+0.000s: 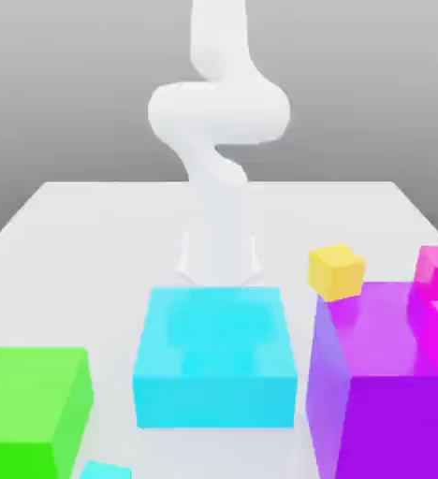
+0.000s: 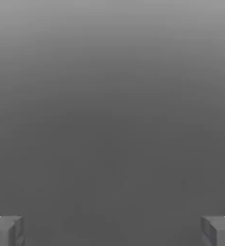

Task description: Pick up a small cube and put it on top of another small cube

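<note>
Gripper [image 2: 112, 230] is hanging spread, empty; should be descending squarely over small cube [image 1: 106, 470] beside green block [image 1: 31, 402].

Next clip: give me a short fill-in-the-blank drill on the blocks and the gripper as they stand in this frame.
1. The small yellow cube stands on the large ____ block.
2. The gripper has its fingers ____.
3. The large cyan block sits between the purple block and the ____ block.

Missing words: purple; open; green
</note>
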Available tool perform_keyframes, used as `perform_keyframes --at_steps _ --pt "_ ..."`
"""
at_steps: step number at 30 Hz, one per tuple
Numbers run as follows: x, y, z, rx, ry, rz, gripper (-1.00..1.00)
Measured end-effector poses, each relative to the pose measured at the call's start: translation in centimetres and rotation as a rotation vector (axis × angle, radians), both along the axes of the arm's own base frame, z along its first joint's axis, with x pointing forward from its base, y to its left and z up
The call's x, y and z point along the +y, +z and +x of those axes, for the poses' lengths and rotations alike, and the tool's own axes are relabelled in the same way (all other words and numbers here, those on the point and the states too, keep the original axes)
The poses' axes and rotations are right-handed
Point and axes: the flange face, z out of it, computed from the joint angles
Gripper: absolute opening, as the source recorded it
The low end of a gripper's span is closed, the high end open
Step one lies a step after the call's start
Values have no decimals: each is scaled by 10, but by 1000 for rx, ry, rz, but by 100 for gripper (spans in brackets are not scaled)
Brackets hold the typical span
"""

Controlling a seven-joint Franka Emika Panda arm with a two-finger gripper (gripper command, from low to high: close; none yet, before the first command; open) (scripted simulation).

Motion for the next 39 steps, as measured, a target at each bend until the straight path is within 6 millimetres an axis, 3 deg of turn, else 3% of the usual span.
perform_keyframes --at_steps 9,18,26,33,37,38,39 --pt "-29 -105 92 179 -379 211 0" --pt "-67 -231 151 329 -779 390 0" --pt "-103 -356 171 443 -1158 525 0" --pt "-124 -469 165 532 -1500 617 0" --pt "-127 -530 164 545 -1557 630 0" --pt "-127 -544 163 545 -1559 630 -100" --pt "-127 -544 163 545 -1559 630 -100"
